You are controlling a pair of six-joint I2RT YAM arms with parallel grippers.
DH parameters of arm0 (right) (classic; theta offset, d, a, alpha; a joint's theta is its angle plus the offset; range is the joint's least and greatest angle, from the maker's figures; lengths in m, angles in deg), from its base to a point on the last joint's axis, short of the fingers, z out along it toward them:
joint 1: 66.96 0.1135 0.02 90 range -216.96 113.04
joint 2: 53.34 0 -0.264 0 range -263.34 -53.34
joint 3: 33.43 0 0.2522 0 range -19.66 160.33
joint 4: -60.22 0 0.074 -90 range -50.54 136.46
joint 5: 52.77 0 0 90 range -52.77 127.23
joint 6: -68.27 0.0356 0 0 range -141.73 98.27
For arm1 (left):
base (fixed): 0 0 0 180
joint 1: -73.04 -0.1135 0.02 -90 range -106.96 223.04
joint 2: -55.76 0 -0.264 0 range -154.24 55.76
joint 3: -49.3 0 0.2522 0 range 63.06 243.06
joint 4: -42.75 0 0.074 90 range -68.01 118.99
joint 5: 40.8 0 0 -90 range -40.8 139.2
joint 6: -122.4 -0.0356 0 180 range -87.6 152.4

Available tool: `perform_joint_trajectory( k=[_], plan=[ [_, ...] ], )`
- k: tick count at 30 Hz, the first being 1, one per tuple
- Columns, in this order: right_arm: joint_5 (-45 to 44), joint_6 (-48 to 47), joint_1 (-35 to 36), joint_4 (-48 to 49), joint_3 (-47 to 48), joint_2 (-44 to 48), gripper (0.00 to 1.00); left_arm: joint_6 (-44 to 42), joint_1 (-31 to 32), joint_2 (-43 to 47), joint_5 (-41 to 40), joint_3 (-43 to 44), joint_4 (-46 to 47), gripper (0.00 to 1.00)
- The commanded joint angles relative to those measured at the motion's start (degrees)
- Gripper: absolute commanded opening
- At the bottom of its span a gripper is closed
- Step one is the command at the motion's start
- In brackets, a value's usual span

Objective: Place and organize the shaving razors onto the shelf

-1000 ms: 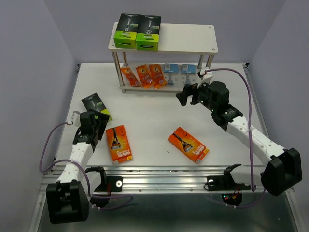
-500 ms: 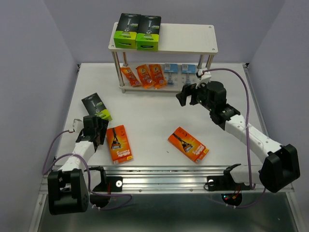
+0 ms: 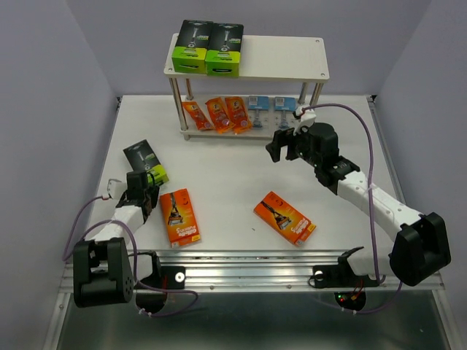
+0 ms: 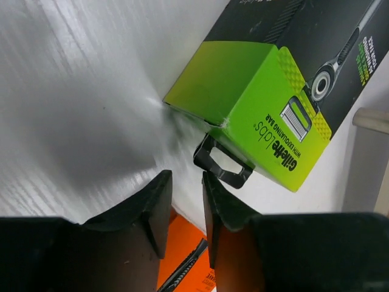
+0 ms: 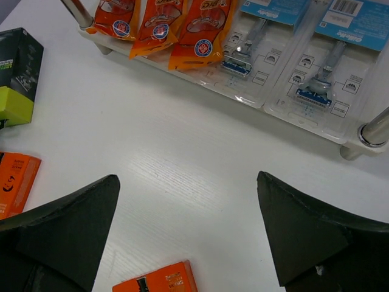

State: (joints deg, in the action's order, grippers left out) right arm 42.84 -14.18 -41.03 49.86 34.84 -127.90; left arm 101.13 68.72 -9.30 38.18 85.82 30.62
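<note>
Left gripper (image 4: 185, 180) near one of three lime boxes (image 4: 243, 91).

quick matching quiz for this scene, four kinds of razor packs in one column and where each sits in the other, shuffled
Things:
1. orange packets
2. blister packs
3. flat orange boxes
4. green box pair

Places:
a. on the table, in front of the shelf
b. top board, left end
c. lower board, left part
d. lower board, right part

Pairs: 1-c, 2-d, 3-a, 4-b
</note>
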Motion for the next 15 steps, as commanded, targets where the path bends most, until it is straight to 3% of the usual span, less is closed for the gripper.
perform_joint_trajectory(
  k=[1,2,4,7,12,15],
  plan=[
    [1.41,-2.01,-0.09,-0.67,1.58,1.00,1.00,-0.52,-0.52,-2.09,-0.40,3.07,3.29,0.29],
    [2.21,-2.71,-0.09,-1.02,1.57,1.09,1.00,-0.53,-0.52,-2.44,-0.22,3.25,3.47,0.16],
    [4.32,-3.42,-0.09,-1.46,0.88,1.35,1.00,-0.53,-0.52,-2.36,0.04,3.78,3.12,0.02],
    [4.24,-6.31,2.09,-1.55,-0.18,2.14,1.00,-0.70,-0.52,-0.78,1.70,3.60,2.24,0.00],
    [-3.92,-17.27,14.02,-0.68,-1.24,1.89,1.00,-2.19,-0.52,6.33,6.53,2.90,-0.04,0.00],
    [-5.17,-21.95,17.56,0.29,-1.06,0.57,1.00,-2.81,-0.52,11.69,8.56,2.99,-1.54,0.00]
  ],
)
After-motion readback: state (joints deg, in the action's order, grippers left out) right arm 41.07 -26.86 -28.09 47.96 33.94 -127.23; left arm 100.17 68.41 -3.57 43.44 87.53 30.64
